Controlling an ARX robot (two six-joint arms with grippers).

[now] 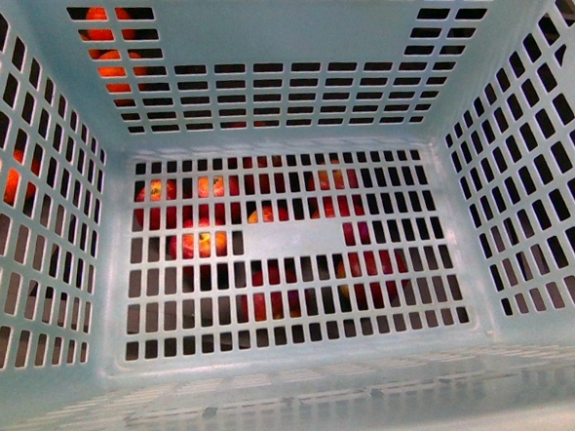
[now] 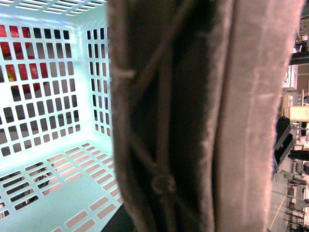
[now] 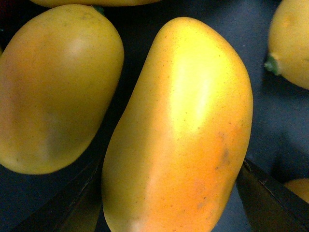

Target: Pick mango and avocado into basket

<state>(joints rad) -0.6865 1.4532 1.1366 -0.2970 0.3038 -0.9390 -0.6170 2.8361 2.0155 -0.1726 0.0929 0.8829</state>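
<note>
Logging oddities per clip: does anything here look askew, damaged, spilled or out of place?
Only one thing: the light teal slotted plastic basket fills the whole front view, empty, hiding the scene except red and orange fruit glimpsed through its slots. No damage or spill shows.

Quick tally: one basket [image 1: 279,39], five mangoes [image 3: 178,130] (only one fully in view), plus a bunch of red apples [image 1: 208,242] behind the slots, too hidden to count.
</note>
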